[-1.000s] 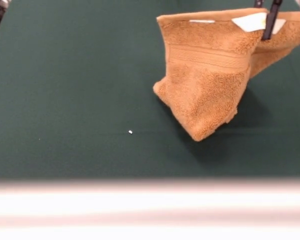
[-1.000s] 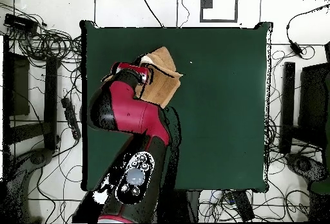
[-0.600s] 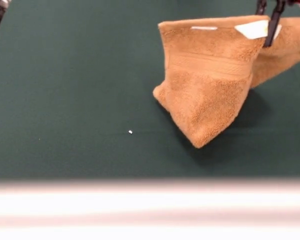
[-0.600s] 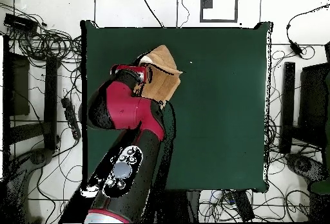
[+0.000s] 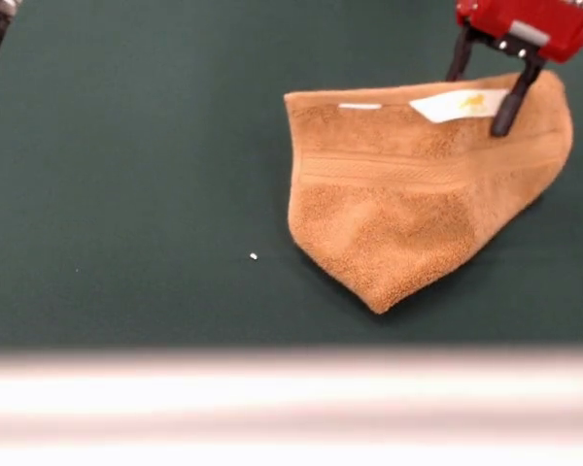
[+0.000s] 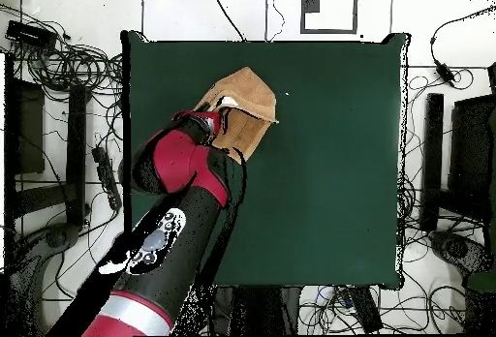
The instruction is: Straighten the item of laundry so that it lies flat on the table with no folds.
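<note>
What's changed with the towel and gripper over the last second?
The gripper came down, and opened, letting go of the towel at its edge by the white label. The towel sagged lower and spread wider on the table. It stays folded; the white speck hasn't moved.

Gripper [image 5: 484,95]: upper body being cropped by the front view's top edge at 1 o'clock. Towel [image 6: 244,110]: its 8 o'clock side lying hidden beneath the arm [image 6: 184,173] overhead. Label [image 5: 459,104] print: too small for reading.
</note>
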Controlling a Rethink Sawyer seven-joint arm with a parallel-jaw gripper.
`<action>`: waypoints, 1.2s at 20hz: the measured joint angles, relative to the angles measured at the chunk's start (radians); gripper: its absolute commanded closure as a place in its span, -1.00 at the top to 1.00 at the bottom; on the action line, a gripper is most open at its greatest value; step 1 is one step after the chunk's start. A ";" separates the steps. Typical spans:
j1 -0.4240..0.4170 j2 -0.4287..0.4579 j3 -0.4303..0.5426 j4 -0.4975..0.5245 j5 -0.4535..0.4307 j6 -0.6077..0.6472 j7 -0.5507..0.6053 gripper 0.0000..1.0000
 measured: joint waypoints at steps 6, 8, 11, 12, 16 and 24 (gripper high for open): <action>0.010 0.037 -0.023 -0.001 0.000 0.010 0.000 1.00; 0.010 0.041 -0.030 -0.001 0.000 0.010 0.000 1.00; 0.010 0.044 -0.040 -0.002 0.000 0.010 0.000 1.00; 0.010 0.044 -0.042 -0.002 0.000 0.010 0.000 1.00; 0.010 0.045 -0.057 -0.016 0.001 0.010 0.000 1.00; 0.011 0.047 -0.070 -0.060 0.001 0.030 0.000 1.00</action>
